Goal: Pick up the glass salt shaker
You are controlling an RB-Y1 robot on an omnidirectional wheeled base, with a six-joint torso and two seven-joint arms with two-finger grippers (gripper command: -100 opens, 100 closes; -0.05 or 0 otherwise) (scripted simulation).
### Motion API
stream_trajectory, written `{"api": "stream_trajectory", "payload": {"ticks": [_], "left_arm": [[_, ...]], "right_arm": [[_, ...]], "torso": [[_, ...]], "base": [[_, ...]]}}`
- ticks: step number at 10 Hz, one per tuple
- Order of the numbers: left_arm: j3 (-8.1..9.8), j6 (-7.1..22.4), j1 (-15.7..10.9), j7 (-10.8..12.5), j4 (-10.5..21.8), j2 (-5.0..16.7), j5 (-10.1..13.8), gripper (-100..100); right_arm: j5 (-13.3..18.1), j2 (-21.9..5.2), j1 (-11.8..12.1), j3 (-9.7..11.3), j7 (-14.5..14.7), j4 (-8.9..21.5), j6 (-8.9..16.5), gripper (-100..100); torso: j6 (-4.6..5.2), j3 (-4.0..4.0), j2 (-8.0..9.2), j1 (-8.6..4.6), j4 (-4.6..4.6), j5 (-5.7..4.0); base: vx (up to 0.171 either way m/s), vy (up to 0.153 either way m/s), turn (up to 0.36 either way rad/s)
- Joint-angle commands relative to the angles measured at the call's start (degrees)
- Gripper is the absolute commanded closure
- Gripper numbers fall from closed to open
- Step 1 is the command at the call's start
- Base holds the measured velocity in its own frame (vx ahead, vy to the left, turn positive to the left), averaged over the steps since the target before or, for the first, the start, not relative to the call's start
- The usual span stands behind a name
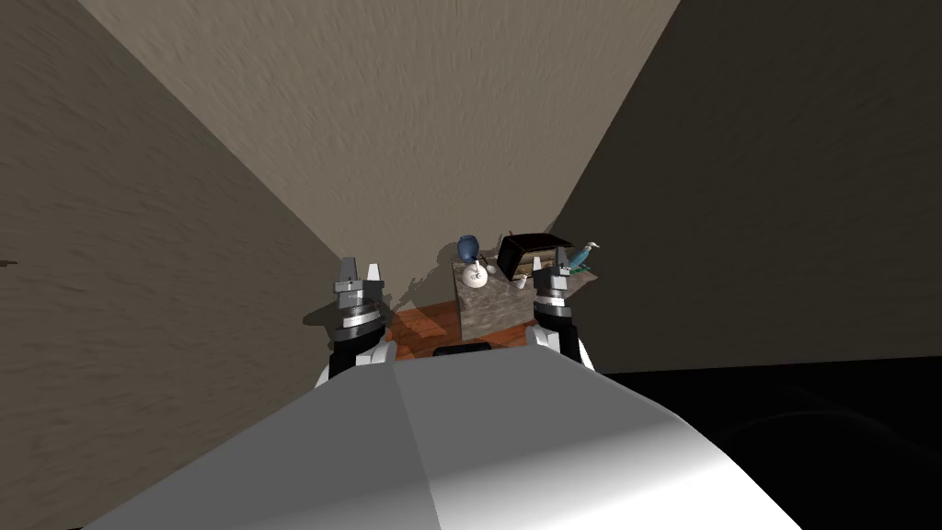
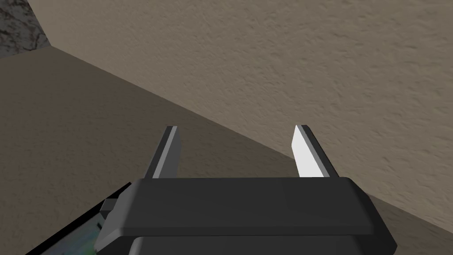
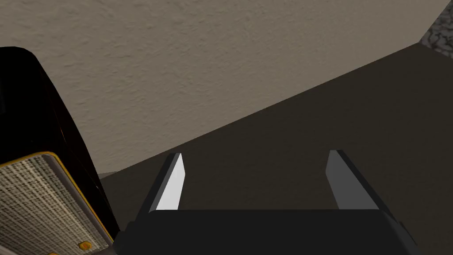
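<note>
Shaker [image 1: 522,280]: small pale item on table [image 1: 492,313], near middle, too small to make out clearly. Sits just beside right gripper [image 1: 550,265], on its left side, not between fingers. Right gripper fingers apart, nothing held; wrist view confirms [image 3: 256,181]. Black box [image 1: 534,252] behind shaker, cut off at edge in right wrist view [image 3: 44,199], mesh front with yellow trim. Blue vase [image 1: 469,247] and white round item [image 1: 475,274] further left on table. Left gripper [image 1: 360,270] well apart from table, fingers apart [image 2: 239,150], nothing held.
</note>
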Motion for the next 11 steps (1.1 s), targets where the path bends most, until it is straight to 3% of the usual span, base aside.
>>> {"api": "stream_trajectory", "payload": {"ticks": [1, 5, 11], "left_arm": [[0.0, 0.0, 0.0, 0.0, 0.0, 0.0, 0.0, 0], [0.0, 0.0, 0.0, 0.0, 0.0, 0.0, 0.0, 0], [-0.01, 0.0, 0.0, 0.0, 0.0, 0.0, 0.0, 0]], "right_arm": [[0.3, -1.6, -0.2, -0.3, 0.4, 0.4, 0.2, -100], [2.6, -6.6, -1.8, -2.6, 3.2, 3.3, 1.7, -100], [7.6, -8.3, -5.3, -8.0, 9.6, 9.7, 5.0, -100]], "torso": [[0.0, 0.0, 0.0, 0.0, 0.0, 0.0], [0.0, 0.06, 0.11, 0.02, 0.02, 0.0], [0.0, 0.18, 0.31, 0.19, 0.07, 0.04]], "base": [[-0.008, 0.003, -0.014], [-0.034, 0.013, -0.037], [-0.072, 0.043, -0.069]]}}
